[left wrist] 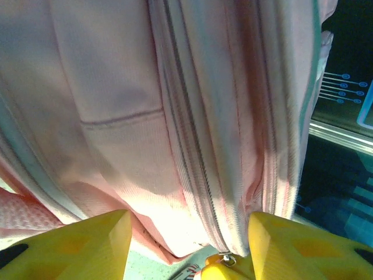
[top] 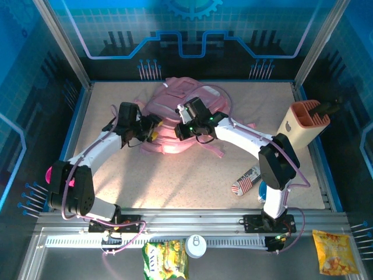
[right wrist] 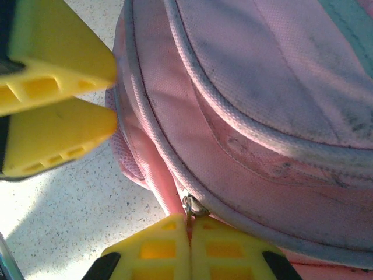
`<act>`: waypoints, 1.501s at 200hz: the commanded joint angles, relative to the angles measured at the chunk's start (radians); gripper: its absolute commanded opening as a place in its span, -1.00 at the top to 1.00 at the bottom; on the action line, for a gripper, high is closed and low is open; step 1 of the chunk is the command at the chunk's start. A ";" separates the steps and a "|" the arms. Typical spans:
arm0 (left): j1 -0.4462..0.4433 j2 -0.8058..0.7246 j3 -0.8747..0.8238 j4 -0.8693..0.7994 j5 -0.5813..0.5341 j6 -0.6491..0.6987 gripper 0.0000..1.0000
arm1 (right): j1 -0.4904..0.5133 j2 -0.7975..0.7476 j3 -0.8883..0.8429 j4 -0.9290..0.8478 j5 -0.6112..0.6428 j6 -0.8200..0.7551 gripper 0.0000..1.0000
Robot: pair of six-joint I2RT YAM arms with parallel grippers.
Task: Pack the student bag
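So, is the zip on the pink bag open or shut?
Shut, as far as shown: the zip on the student bag runs closed, no gap.

One student bag (top: 173, 95); one pen holder (top: 304, 123); two packets (top: 165, 258) (top: 333, 252).

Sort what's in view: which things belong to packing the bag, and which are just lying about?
In the job: student bag; its zip pull, pinched by the right gripper; left gripper, open at the bag.
Lying about, untouched: pen holder; flag-patterned pouch; green snack packet; orange snack packet; white round lid.
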 commanded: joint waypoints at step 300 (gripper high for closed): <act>-0.014 0.081 0.030 -0.006 0.052 0.094 1.00 | -0.342 0.073 0.072 -0.191 0.282 -0.035 0.76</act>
